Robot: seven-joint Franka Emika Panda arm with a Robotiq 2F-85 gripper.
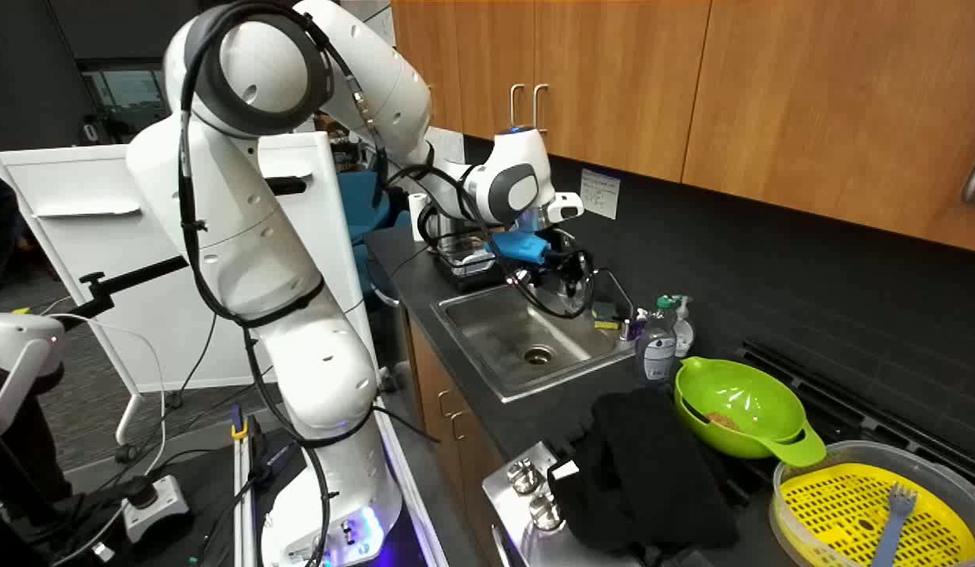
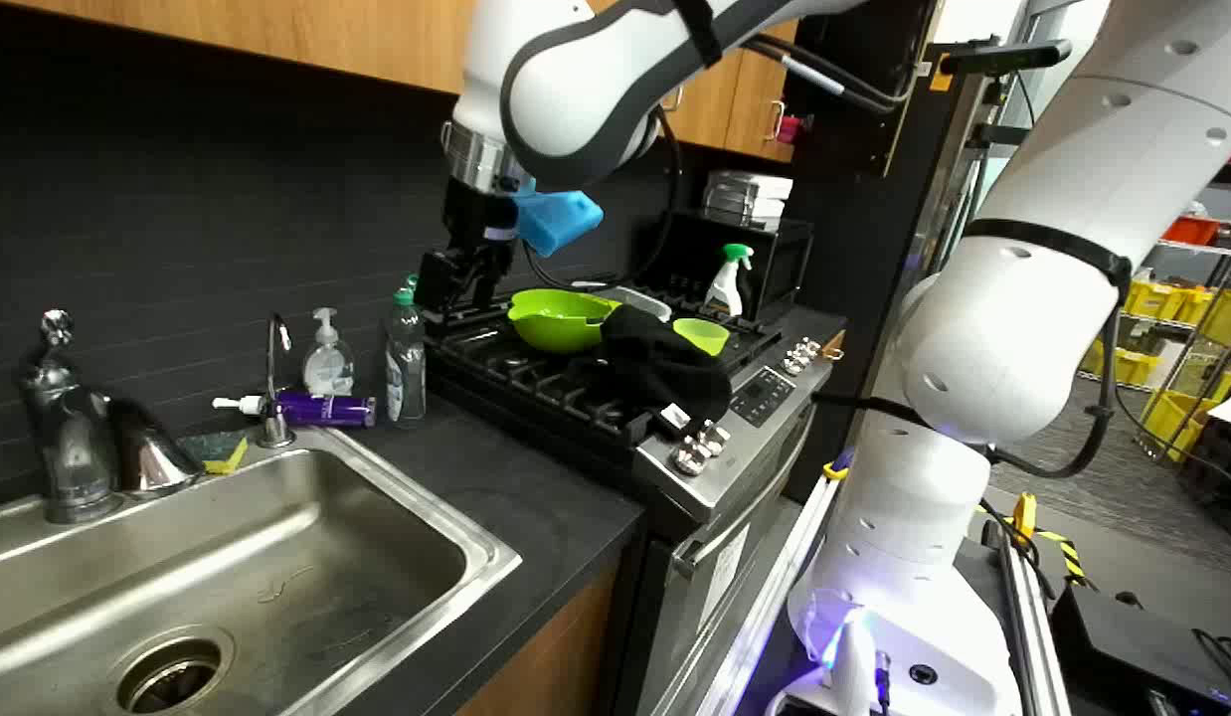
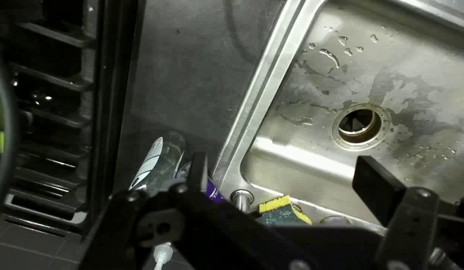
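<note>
Biggest thing around is the stove (image 2: 750, 443), sitting right beside the counter (image 2: 476, 467) with the sink (image 3: 419, 48) set in it, so I guess cooking and washing share one stretch. The gripper (image 3: 288, 180) hangs over the sink's back edge, fingers spread wide, nothing pinched, and I can't see it touching anything. The clear green-capped bottle (image 2: 407, 358) stands upright near the sink's corner, probably to stay within reach. The purple bottle (image 2: 327, 409) lies on its side behind the thin curved tap (image 2: 275, 428), maybe so the tap stops it rolling into the sink. Smallest is the yellow-and-green sponge (image 3: 284, 213), on the sink's back ledge, likely parked there to drip back in. It seems nearest the gripper: in the wrist view it shows between the fingers, partly blocked by the linkage, but can't tell how far below tbh.
</note>
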